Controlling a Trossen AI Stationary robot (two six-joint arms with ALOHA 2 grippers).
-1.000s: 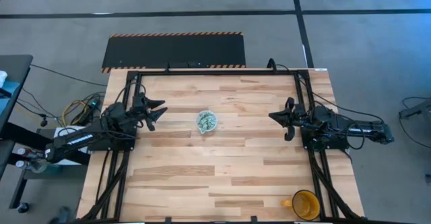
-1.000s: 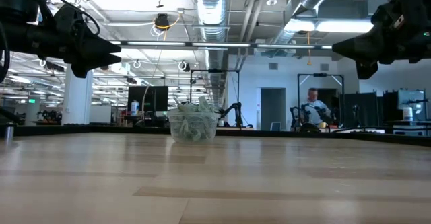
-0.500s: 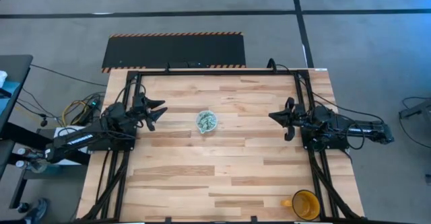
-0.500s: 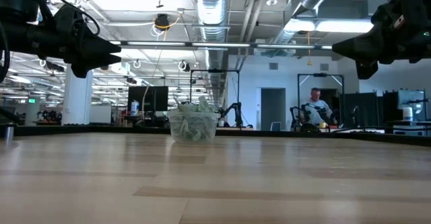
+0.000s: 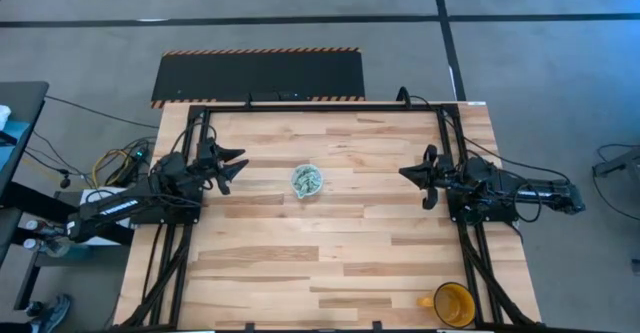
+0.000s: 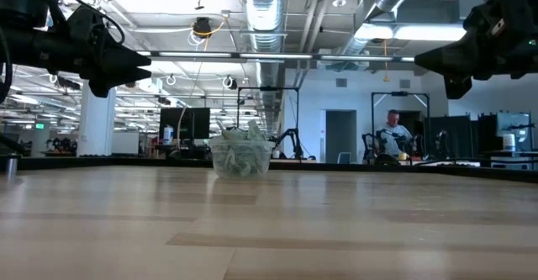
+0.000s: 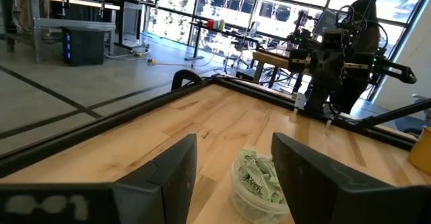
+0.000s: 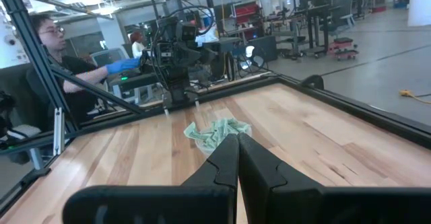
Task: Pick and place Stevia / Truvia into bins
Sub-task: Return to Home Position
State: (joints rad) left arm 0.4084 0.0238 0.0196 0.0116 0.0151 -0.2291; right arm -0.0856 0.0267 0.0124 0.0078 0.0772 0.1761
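Observation:
A small clear plastic bin (image 5: 307, 181) stands on its base near the table's middle, heaped with pale green and white Stevia sachets (image 7: 260, 177). The bin (image 6: 242, 157) also shows in the low view, and the sachets (image 8: 217, 131) in the right wrist view. My left gripper (image 5: 232, 165) hangs open above the table, left of the bin, its fingers (image 7: 176, 170) pointing level toward it. My right gripper (image 5: 425, 179) hangs shut, right of the bin, pointing level toward it (image 8: 236, 158). Neither touches anything.
A yellow-orange mug (image 5: 452, 304) stands at the table's near right corner. A black frame (image 5: 320, 108) runs along the table's far edge and sides. A person in blue gloves (image 8: 71, 62) sits beyond the table's left side. Bare wood lies around the bin.

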